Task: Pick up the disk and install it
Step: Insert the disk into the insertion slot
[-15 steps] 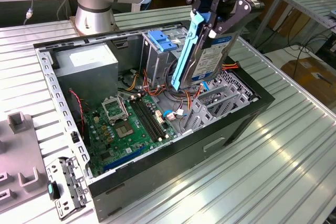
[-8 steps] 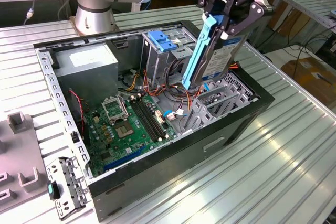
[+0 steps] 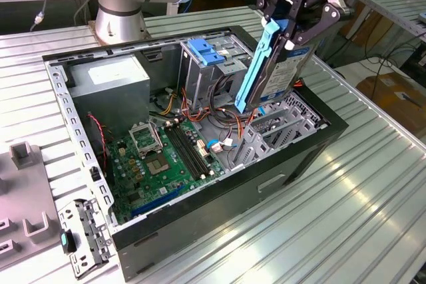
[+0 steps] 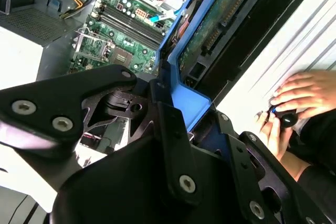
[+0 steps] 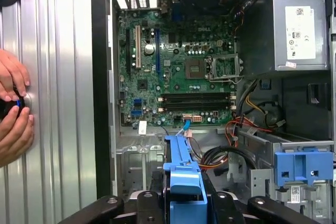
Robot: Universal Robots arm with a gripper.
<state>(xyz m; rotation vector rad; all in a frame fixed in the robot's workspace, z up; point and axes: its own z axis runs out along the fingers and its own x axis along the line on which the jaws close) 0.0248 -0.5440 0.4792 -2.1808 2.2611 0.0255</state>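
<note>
The disk, a grey metal drive in a bright blue carrier frame, hangs on edge and tilted above the open computer case, over its side at the exterior view's right. My gripper is shut on the disk's upper end at the blue handle. In the second wrist view the disk's green circuit side and blue frame run away from the black fingers. In the first wrist view the blue frame sticks out over the case floor.
Inside the case lie a green motherboard, a grey power supply and a silver cage with a light-blue latch. Coloured cables cross the floor. A person's hands rest on the ribbed table beside the case. A grey fixture sits at the exterior view's left.
</note>
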